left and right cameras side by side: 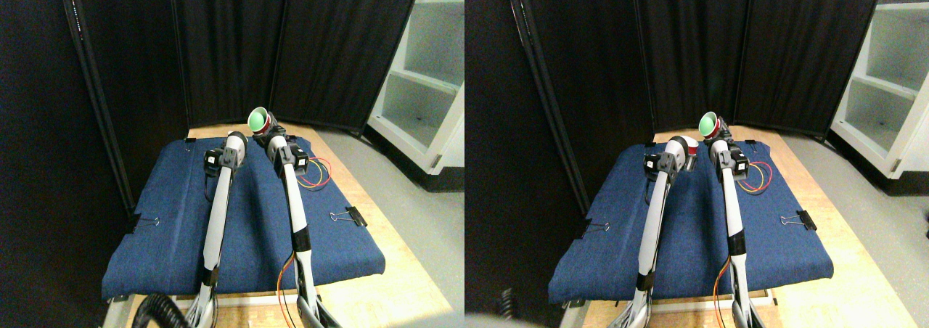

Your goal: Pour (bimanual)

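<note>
A round cup (258,119), red outside and green inside, is tipped with its mouth toward the camera above the far edge of the surface (377,299). The right fingers (271,130) hold it. Blue cloth (174,226) covers the wood. The left fingers' (237,135) state cannot be told.

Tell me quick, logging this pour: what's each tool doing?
Left tool: cannot be told; a red cup shows beside it in the other eye.
Right tool: holding the tilted green cup.
</note>
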Robot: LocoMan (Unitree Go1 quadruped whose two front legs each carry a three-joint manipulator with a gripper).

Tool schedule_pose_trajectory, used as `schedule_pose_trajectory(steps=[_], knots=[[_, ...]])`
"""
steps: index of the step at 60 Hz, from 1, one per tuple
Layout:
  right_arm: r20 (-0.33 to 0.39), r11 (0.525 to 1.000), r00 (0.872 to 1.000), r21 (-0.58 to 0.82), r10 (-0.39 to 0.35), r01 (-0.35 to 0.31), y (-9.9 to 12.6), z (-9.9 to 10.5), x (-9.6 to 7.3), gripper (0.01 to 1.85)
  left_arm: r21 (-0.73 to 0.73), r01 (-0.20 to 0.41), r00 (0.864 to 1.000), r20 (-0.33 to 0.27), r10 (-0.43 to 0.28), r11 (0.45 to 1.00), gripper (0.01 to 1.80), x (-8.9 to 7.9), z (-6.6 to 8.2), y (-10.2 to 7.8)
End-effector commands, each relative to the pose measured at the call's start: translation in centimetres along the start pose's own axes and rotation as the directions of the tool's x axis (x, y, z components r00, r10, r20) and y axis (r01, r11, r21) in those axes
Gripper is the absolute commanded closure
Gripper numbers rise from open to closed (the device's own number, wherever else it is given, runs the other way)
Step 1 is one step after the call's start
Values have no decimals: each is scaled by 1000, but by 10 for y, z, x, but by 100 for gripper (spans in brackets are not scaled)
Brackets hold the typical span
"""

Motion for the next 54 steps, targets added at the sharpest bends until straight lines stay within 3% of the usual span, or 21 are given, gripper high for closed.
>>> schedule_pose_trajectory(steps=[1, 30, 41, 45, 54], knots=[[35, 999, 999, -13, 31, -30, 10, 3, -2, 151, 2, 42, 999, 3, -42, 999, 148, 2, 1, -8], [-20, 989, 999, -145, 31, -34, 11, -6, -3, 149, -20, 41, 999, 2, -41, 999, 148, 0, -1, -9], [-16, 973, 999, -226, 35, -37, 14, -6, -6, 148, -33, 35, 999, 14, -34, 999, 148, -2, -3, -7], [-5, 971, 1000, -241, 10, -11, 17, -7, -8, 148, -40, 32, 999, 1, -32, 999, 148, -3, -5, -8], [2, 941, 1000, -337, 30, -28, 23, -9, -11, 148, -35, 37, 999, -12, -38, 999, 148, -4, -8, -8]])
